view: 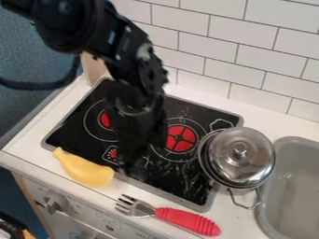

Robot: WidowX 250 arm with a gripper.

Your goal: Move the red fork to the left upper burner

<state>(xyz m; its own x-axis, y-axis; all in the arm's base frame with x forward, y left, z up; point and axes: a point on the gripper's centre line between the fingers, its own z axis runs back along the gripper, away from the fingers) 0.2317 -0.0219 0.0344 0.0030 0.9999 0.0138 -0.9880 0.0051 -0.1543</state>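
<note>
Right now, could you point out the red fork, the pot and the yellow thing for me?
Fork [188,221]: camera view, on its red ribbed handle.
Pot [241,158]: camera view, on its shiny lid.
Yellow thing [85,171]: camera view, on the middle of its body.

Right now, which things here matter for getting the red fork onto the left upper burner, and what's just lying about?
For the job:
red fork, on the counter
left upper burner, partly hidden
robot arm, over the stove

Just lying about:
yellow toy, by the stove's front left corner
lidded pot, at the stove's right edge
</note>
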